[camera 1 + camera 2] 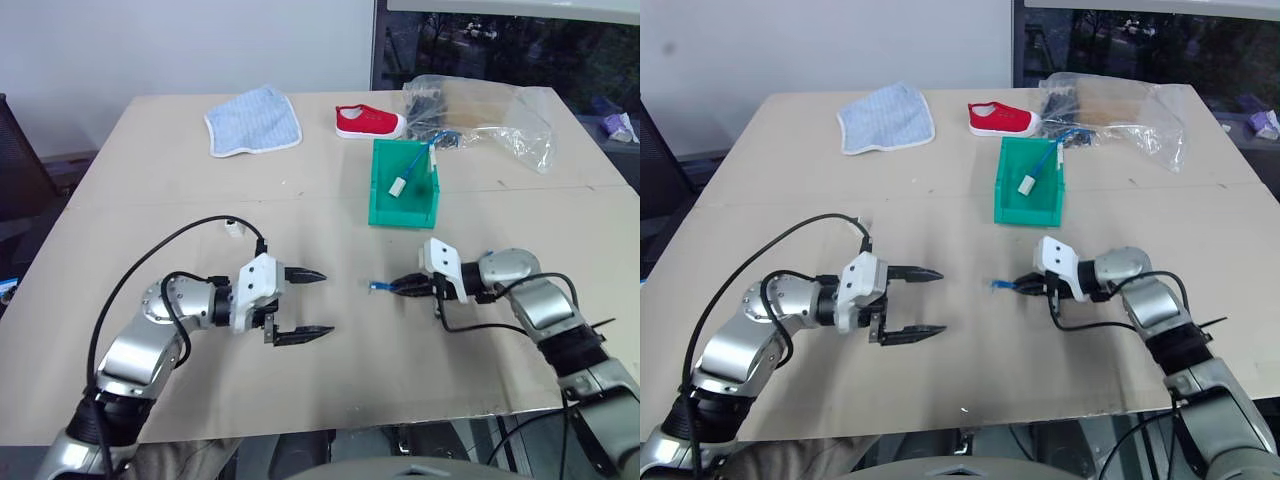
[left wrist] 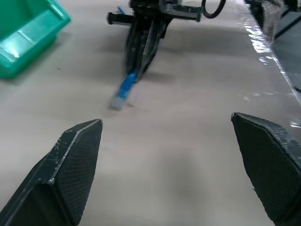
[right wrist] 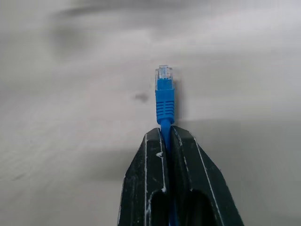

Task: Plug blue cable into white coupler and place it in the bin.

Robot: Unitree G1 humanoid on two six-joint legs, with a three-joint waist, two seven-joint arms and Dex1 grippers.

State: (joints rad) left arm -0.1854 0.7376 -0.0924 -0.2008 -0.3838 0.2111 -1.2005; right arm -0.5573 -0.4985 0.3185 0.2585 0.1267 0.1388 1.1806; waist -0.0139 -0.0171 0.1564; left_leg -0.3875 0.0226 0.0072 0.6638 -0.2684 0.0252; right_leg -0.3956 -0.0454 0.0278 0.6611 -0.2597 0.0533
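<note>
Left gripper (image 1: 312, 304): fingers spread wide, holding nothing, above the table (image 1: 120, 200). Right gripper (image 3: 167, 141): fingers clamped on the blue cable (image 3: 164, 96), whose ribbed blue boot and clear plug project toward the left gripper. Behind, the green bin (image 1: 383, 205) contains a pale blue cable with a white block (image 1: 398, 186).

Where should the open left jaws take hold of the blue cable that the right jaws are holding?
A judgement: grip the ribbed blue boot behind the clear plug of the blue cable. It sticks out free past the right gripper toward the open left gripper, so come at it head-on.
</note>
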